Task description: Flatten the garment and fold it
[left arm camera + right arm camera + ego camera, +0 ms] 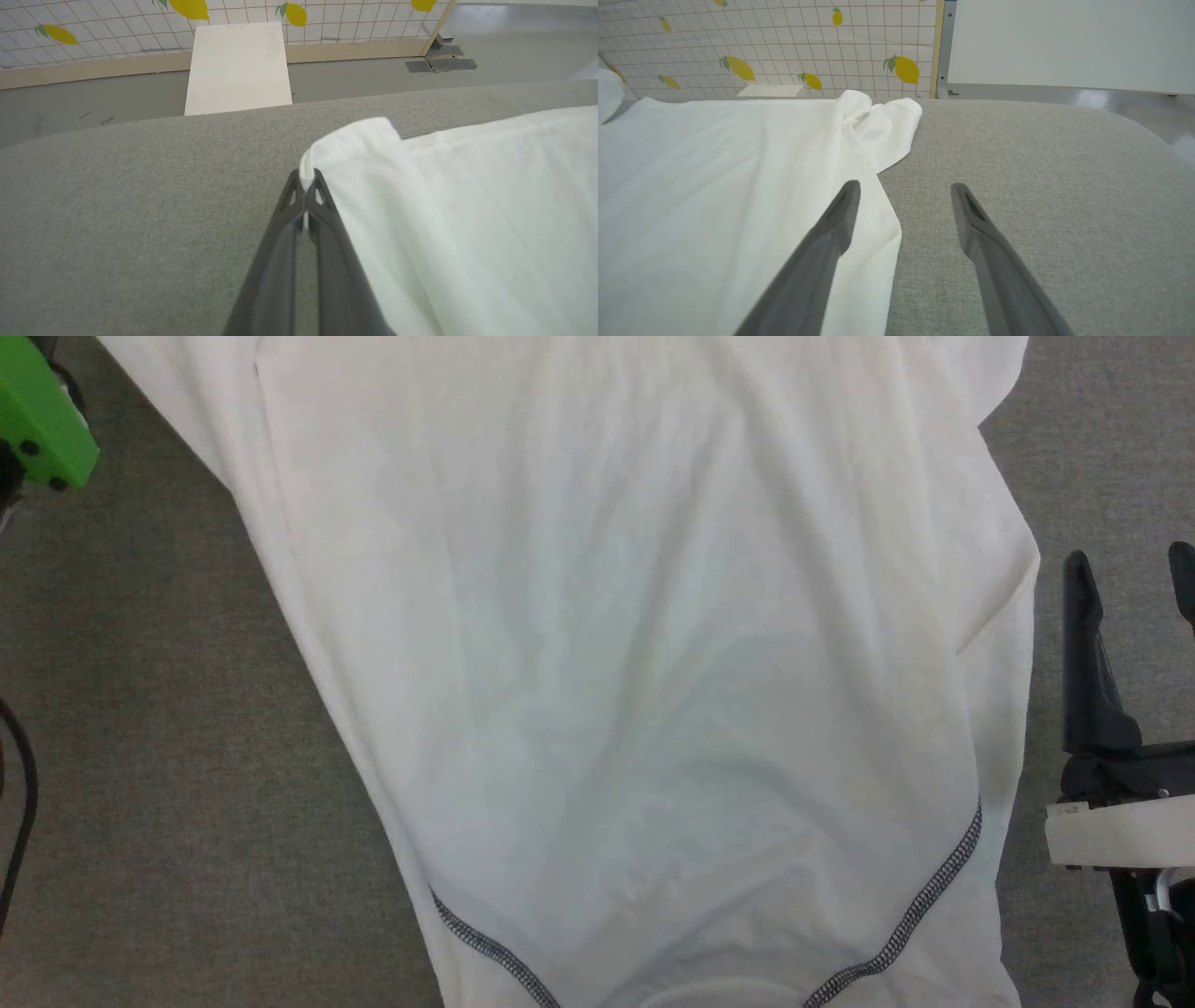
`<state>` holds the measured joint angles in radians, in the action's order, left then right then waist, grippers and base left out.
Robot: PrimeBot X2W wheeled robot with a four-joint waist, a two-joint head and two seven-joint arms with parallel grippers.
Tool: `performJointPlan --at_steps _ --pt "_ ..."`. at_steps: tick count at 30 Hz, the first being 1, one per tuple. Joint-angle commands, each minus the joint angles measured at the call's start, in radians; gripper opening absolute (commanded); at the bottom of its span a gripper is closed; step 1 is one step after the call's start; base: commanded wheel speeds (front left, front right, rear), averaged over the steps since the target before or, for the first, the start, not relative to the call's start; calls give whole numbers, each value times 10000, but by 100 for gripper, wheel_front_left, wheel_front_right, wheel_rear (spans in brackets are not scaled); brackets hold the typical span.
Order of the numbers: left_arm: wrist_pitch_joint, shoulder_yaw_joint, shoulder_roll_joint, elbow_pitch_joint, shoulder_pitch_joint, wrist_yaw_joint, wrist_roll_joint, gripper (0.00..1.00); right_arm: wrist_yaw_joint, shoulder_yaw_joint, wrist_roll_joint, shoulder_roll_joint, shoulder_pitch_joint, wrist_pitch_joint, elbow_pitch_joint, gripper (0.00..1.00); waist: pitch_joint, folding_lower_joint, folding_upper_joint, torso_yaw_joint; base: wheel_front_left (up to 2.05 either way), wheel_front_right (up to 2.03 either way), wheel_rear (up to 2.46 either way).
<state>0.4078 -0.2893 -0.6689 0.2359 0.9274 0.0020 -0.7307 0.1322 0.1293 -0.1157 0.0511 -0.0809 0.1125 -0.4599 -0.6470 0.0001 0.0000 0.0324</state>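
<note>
On the grey cloth bench (pixel 117 196), left pincer (pixel 306 176) grips the thin white garment (pixel 467 210), perhaps a sleeve; right pincer (pixel 1130 562), at three o'clock, gapes empty.

White garment (pixel 635 644) lies spread, lightly wrinkled, dark zigzag-stitched seams nearest.

Bright even light, soft shadows, wide-angle distortion
</note>
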Motion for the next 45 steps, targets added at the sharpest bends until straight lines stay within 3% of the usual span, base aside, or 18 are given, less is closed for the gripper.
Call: performJointPlan --at_steps 1,11,26,40,45 --pt "-121 197 -171 -71 -368 131 -156 0 -15 61 -55 -9 -14 -100 68 100 730 -1 0 -120 0 0 0" --pt "-603 1867 -1093 -623 -2840 493 -1361 0 -15 563 -342 -9 583 -152 335 100 2336 -1 0 -331 0 0 0" --pt "-1115 4625 -1725 -1216 -6747 1277 -2710 0 -15 863 -505 -9 1254 72 358 100 3927 -1 0 -703 0 0 0" --pt "-1304 6786 -1501 -2585 -9461 1439 -3472 0 -15 929 -644 -9 1785 221 311 100 4864 -1 0 -721 0 0 0" --pt "-1183 6988 -1322 -3769 -10018 1359 -3649 0 -15 972 -666 -9 1897 298 232 100 5068 -1 0 -687 0 0 0"
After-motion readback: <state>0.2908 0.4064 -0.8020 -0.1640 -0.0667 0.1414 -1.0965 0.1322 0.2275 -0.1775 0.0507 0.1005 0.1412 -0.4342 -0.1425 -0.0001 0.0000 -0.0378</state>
